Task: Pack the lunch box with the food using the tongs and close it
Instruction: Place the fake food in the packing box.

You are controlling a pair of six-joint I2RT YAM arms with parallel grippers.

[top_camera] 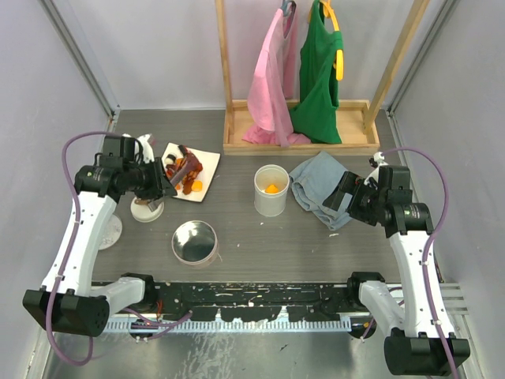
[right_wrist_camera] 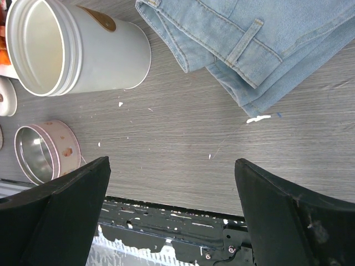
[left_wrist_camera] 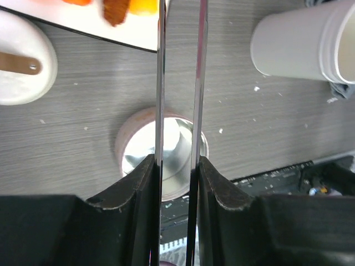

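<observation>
My left gripper is shut on the tongs, one slim metal arm against each finger, a narrow gap between them. In the top view this gripper sits at the left edge of the white plate, which carries the food in orange, red and brown pieces. The lunch box, a tall white round tub, stands upright mid-table with one orange piece inside. An open round container, shiny inside, stands in front of the plate. My right gripper hovers open to the right of the tub, nothing between its fingers.
Folded blue jeans lie right of the tub, under my right wrist. A wooden rack with pink and green garments stands at the back. Two white round discs sit at the left, beneath my left arm.
</observation>
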